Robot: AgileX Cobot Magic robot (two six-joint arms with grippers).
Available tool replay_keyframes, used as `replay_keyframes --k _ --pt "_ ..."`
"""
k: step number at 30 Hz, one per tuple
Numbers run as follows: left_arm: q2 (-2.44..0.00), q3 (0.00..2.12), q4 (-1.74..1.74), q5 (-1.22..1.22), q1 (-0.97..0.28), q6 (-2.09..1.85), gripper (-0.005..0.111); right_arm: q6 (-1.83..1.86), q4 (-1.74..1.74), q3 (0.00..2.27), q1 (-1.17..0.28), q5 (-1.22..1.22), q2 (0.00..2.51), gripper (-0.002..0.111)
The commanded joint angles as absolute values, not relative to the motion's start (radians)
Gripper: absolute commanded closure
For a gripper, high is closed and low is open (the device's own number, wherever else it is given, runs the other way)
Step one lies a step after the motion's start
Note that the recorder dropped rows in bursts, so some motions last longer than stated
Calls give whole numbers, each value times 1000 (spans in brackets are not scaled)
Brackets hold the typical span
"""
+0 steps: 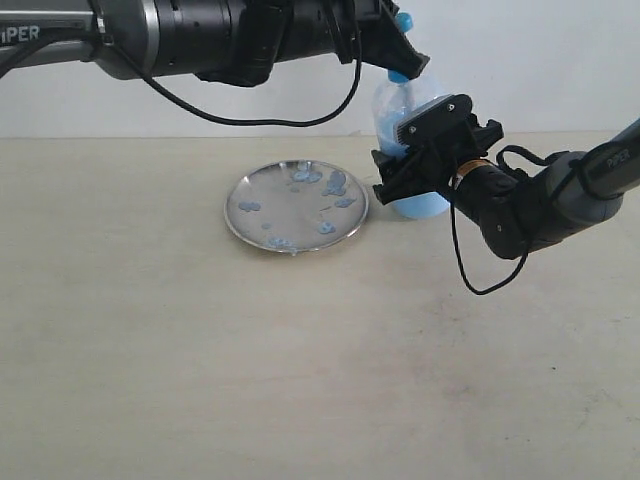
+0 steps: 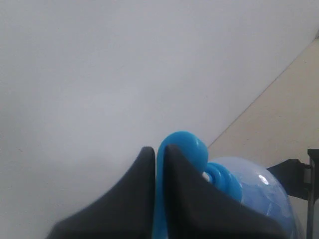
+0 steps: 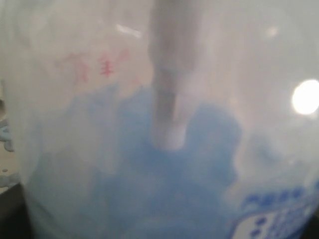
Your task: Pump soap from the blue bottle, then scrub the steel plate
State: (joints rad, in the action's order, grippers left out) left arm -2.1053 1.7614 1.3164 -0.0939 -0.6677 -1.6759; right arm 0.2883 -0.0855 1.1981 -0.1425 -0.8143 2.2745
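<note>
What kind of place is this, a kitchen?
Probably a robot test bench, not a kitchen: bare beige table, blank white wall, and two robot arms at a soap bottle beside one steel plate.

surface: pale beige table (image 1: 300, 380) | backdrop: plain white wall (image 1: 550, 60) | light: even

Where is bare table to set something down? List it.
Free: the wide table in front of the plate, and the strip left of it. Crowded: right of the plate, where left gripper and right gripper meet at the bottle.
</note>
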Motion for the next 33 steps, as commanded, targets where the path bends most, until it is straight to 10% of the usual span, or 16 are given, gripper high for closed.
replay_keyframes --k 1,33 --pt "-2108 1788 1318 -109 -671 -1654 102 331 -95 1190 -139 -729 2293 108" --pt "-2233 1811 1373 -52 -671 -1619 102 320 -112 1190 -139 -725 2293 108"
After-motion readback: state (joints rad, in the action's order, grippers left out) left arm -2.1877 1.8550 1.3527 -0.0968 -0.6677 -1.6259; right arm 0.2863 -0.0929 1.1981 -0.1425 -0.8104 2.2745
